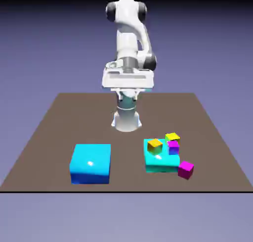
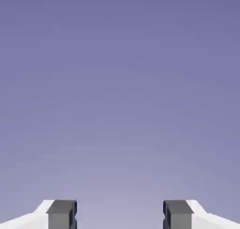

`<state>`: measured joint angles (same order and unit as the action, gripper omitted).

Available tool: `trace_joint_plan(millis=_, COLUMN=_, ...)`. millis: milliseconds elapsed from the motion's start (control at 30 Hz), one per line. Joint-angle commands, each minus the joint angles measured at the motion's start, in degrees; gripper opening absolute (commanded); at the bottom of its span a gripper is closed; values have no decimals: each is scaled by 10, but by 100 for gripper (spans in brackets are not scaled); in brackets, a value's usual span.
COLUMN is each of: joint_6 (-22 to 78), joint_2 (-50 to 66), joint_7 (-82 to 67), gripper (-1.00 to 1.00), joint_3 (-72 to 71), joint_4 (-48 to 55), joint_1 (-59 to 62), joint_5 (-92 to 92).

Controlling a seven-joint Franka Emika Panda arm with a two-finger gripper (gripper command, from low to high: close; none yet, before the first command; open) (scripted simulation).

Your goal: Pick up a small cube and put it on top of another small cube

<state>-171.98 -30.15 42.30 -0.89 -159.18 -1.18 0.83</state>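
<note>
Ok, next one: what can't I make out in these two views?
- Backmost yellow cube: its lower part is hidden in the exterior view by the things in front.
- Cyan blocks' far sides and undersides: turned away in the exterior view.
- Gripper: its fingers are cut off by the hand view's bottom edge.
- Table: outside the hand view, which shows only backdrop beyond the fingers.
</note>
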Motion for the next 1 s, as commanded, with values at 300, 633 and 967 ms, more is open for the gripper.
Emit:
trace_joint_plan(millis=300, joint_6=168, joint_2=208, joint_7=-13, gripper=0, joint_3=-74, joint_4=151, joint_1=-40, joint_5=68)
trace_joint_plan(millis=633, joint_6=337, joint_2=415, joint_7=-26, gripper=0, joint_3=-147, joint_4=303, joint_1=-81, joint_5=137)
trace_joint_plan(millis=967, joint_6=480, joint_2=591, joint_7=-37, gripper=0, joint_3=-210, joint_4=431, joint_1=-115, joint_5=195)
